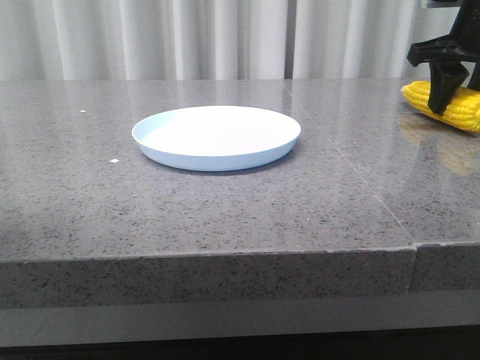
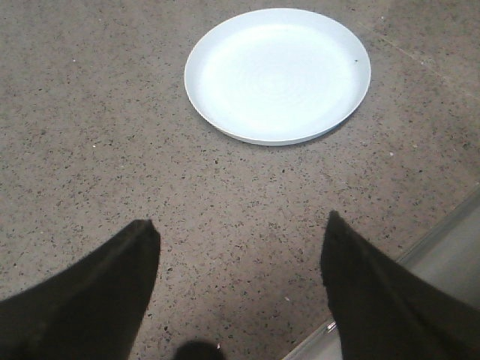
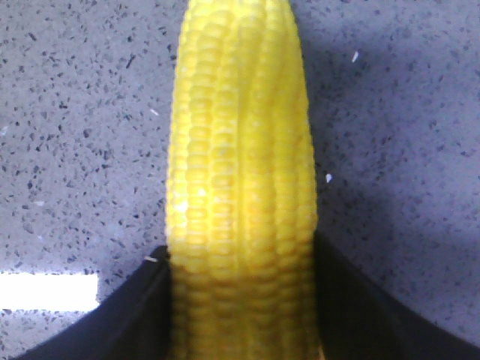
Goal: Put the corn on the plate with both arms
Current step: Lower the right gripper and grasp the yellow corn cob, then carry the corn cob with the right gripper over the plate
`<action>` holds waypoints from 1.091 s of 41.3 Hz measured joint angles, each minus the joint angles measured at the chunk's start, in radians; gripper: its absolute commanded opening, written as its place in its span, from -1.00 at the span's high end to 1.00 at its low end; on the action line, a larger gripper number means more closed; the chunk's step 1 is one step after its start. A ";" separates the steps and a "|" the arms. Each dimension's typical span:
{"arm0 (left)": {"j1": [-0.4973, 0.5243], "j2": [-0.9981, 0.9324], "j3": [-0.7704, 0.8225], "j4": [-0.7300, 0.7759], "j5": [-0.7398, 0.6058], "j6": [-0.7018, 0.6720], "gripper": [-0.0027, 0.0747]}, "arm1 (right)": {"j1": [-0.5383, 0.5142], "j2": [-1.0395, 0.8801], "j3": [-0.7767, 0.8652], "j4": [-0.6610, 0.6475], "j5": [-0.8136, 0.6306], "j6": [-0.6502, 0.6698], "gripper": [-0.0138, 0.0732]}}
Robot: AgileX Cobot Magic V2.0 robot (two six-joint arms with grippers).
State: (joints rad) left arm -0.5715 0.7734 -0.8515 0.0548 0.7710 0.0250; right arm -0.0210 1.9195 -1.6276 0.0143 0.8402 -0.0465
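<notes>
The right pincer straddles the corn at the desk's far right, fingers pressed against both flanks across its long axis, while the left pincer gapes empty near the plate.

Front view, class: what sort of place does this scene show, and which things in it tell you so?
Probably a staged test bench, not a real kitchen: a speckled grey stone counter before plain pale curtains, bearing only an empty plate and a corn held between the right gripper fingers.
</notes>
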 measured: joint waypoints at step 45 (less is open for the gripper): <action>0.000 0.000 0.000 0.000 0.000 0.000 -0.25 | 0.509 -0.210 0.134 0.369 -0.186 0.063 0.11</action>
State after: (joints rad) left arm -0.5715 0.7734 -0.8515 0.0548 0.7710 0.0250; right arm 0.4879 1.7099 -1.4938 0.3836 0.6544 0.0161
